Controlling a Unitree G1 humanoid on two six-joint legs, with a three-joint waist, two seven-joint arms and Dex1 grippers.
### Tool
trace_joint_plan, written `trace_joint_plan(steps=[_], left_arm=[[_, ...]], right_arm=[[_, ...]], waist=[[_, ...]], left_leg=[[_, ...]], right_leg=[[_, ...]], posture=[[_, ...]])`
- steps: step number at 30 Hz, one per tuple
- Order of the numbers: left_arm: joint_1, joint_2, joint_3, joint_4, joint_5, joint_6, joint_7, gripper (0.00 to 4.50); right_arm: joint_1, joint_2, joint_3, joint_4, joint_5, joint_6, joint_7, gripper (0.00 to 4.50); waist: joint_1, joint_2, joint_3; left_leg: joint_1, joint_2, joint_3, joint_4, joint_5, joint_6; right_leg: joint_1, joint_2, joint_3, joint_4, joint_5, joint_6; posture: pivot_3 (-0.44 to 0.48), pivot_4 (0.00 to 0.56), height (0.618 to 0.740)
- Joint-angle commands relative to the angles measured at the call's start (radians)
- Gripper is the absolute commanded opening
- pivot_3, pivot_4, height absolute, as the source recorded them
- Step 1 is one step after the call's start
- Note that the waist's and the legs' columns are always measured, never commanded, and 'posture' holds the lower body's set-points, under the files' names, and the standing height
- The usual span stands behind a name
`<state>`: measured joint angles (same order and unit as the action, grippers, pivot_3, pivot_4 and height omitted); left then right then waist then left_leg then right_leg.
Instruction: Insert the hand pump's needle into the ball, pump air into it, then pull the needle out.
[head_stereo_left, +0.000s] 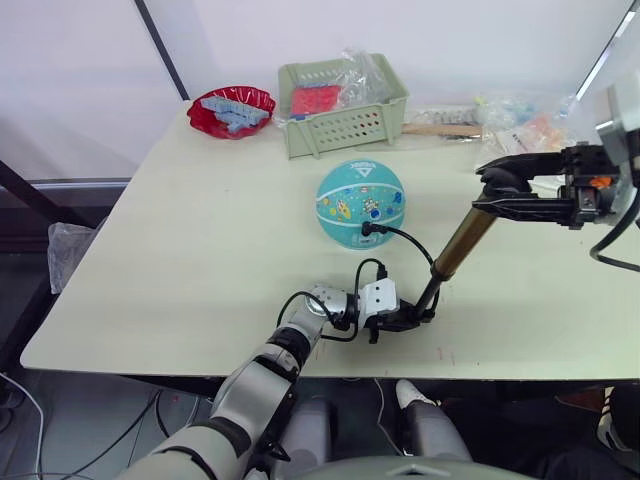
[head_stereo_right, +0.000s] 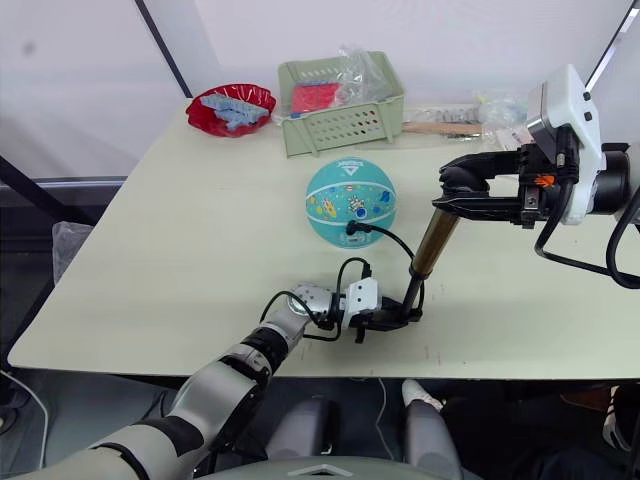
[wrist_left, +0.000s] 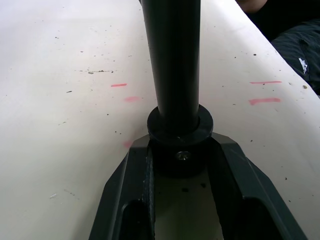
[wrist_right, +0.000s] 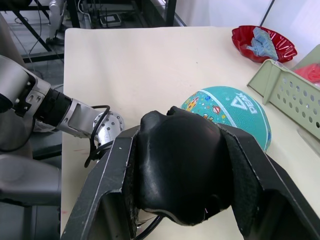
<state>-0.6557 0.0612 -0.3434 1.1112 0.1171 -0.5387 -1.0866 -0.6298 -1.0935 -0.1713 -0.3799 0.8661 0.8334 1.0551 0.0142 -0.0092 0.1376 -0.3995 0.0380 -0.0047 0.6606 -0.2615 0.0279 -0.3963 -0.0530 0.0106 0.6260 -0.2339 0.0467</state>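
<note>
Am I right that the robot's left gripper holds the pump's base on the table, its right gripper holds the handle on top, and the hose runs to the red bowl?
Not quite. The hose runs to the ball, not the red bowl, as the left eye view shows. The left gripper does hold the pump's base and the right gripper its handle.

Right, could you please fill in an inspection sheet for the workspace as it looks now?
Surface: cream table, small red marks near the front edge.
Job's things: ball round, hose plugged in; hand pump tilted.
Clutter: red bowl, green basket, packets at the back.
Grippers: left gripper clamps the pump's base; right gripper clamps the handle.
Cables: black hose loops to the ball.
Surroundings: a person partly seen by the table's front edge.
</note>
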Motion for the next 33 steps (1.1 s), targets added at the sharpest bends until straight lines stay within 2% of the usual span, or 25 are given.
trace_joint_plan(steps=[1,9,15,20,27,33], left_arm=[[0.060,0.034,-0.031,0.082,0.064,0.039,0.014,1.03],[0.065,0.037,-0.032,0.078,0.063,0.039,0.012,1.03],[0.063,0.036,-0.031,0.078,0.063,0.040,0.011,1.03],[0.062,0.037,-0.030,0.077,0.064,0.041,0.011,1.03],[0.061,0.037,-0.029,0.077,0.064,0.042,0.011,1.03],[0.058,0.030,-0.031,0.082,0.066,0.042,0.013,1.03]], right_arm=[[0.081,-0.009,-0.021,-0.045,-0.058,-0.056,0.005,1.94],[0.298,0.083,0.094,-0.051,-0.228,-0.232,-0.037,1.94],[0.404,0.177,0.192,0.008,-0.373,-0.379,-0.075,1.94],[0.453,0.228,0.249,0.052,-0.470,-0.477,-0.092,1.94],[0.410,0.231,0.199,0.030,-0.427,-0.471,-0.081,1.94],[0.217,0.149,0.072,-0.027,-0.225,-0.293,-0.037,1.94]], waist=[[-0.001,0.000,-0.001],[-0.003,-0.008,-0.010],[-0.004,-0.014,-0.016],[-0.004,-0.014,-0.017],[-0.003,-0.013,-0.016],[0.000,-0.005,-0.008]], left_leg=[[0.000,0.000,0.000,0.000,0.000,0.000],[0.002,0.000,0.000,0.000,0.000,0.000],[0.003,0.000,0.000,0.000,0.000,0.000],[0.004,0.000,0.000,0.000,0.000,0.000],[0.004,0.000,0.000,0.000,0.000,0.000],[0.001,-0.001,0.001,0.001,0.000,0.000]], right_leg=[[0.000,0.000,0.000,0.000,0.000,0.000],[0.001,0.002,0.000,0.000,0.000,0.000],[0.001,0.003,0.000,0.000,-0.001,0.001],[0.001,0.003,0.000,0.000,-0.001,0.001],[0.001,0.004,0.000,0.000,0.000,0.000],[0.000,0.003,0.001,0.000,0.000,0.000]], posture=[[0.000,0.150,0.736],[0.000,0.150,0.736],[0.000,0.150,0.736],[0.000,0.150,0.736],[0.000,0.150,0.736],[0.000,0.150,0.736]])
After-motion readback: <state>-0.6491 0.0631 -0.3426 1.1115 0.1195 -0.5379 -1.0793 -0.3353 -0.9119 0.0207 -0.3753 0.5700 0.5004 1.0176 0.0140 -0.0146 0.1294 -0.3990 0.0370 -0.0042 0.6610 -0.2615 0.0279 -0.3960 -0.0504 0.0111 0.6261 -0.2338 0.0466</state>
